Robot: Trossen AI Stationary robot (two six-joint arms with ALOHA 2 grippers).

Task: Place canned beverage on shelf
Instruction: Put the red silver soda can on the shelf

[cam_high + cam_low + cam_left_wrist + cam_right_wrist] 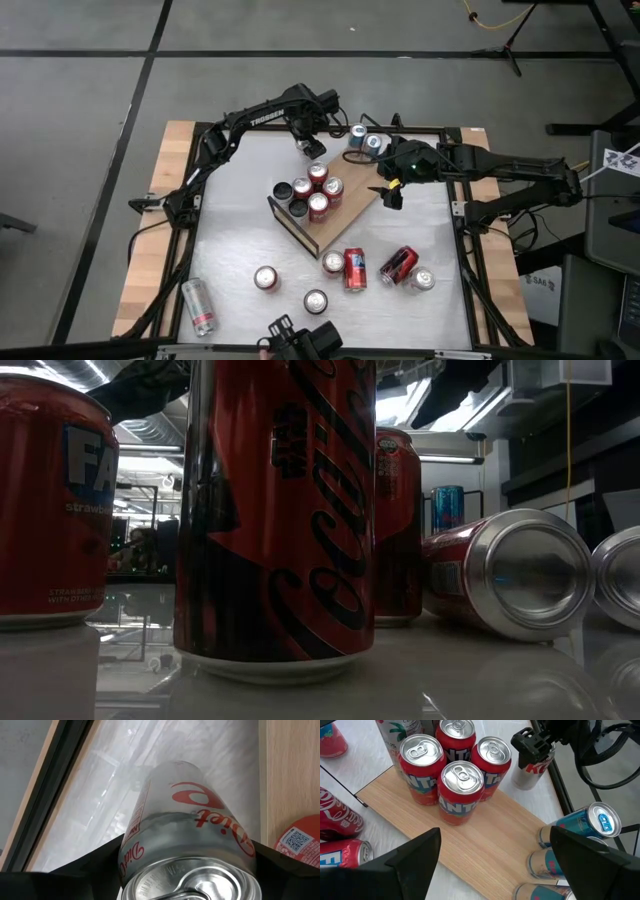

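Left wrist view showed the left claw (pixel 187 880) clamped round a silver diet cola can (pixel 190 815), held upright just off the far edge of the shelf (pixel 345 205), probably so it could be set down beside the cans already grouped there. Four red strawberry Fanta cans (pixel 455 767) stood packed close on the board ahead of the right claw (pixel 495 855), leaving bare wood between them and it. That right claw hovered wide open and empty above the counter (pixel 240 190), seemingly waiting clear of the other arm.
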